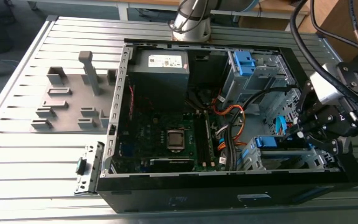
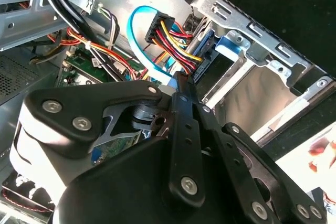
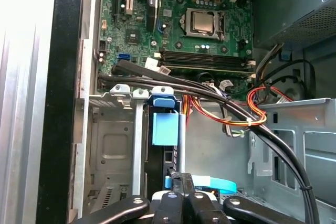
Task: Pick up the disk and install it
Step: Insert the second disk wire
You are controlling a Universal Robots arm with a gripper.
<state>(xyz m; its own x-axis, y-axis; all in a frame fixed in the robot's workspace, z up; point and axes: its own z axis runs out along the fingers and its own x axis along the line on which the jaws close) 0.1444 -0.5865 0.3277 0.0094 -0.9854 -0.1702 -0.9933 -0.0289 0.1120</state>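
Note:
The disk (image 1: 268, 142) sits edge-on in the lower drive bay at the front right corner of the open computer case (image 1: 113, 140); its bright blue carrier tab (image 3: 163, 127) sticks out of the metal cage. My gripper (image 1: 298, 132) hangs just to the exterior view's right of it, above the bay. In the first wrist view the two black fingers (image 3: 169, 208) lie side by side, shut, with the gripper's tip (image 3: 181, 184) close to the disk's rear end and a light blue data cable (image 3: 212, 184). The second wrist view has the gripper (image 2: 178, 80) near the disk's blue frame (image 2: 206, 45).
A multicoloured power plug (image 2: 163, 30) and orange wiring (image 1: 235, 116) hang beside the bay. Thick black hoses (image 3: 226, 108) cross the case. A second blue carrier (image 1: 244, 60) sits in the upper cage. A grey fixture plate (image 1: 73, 100) lies left of the case.

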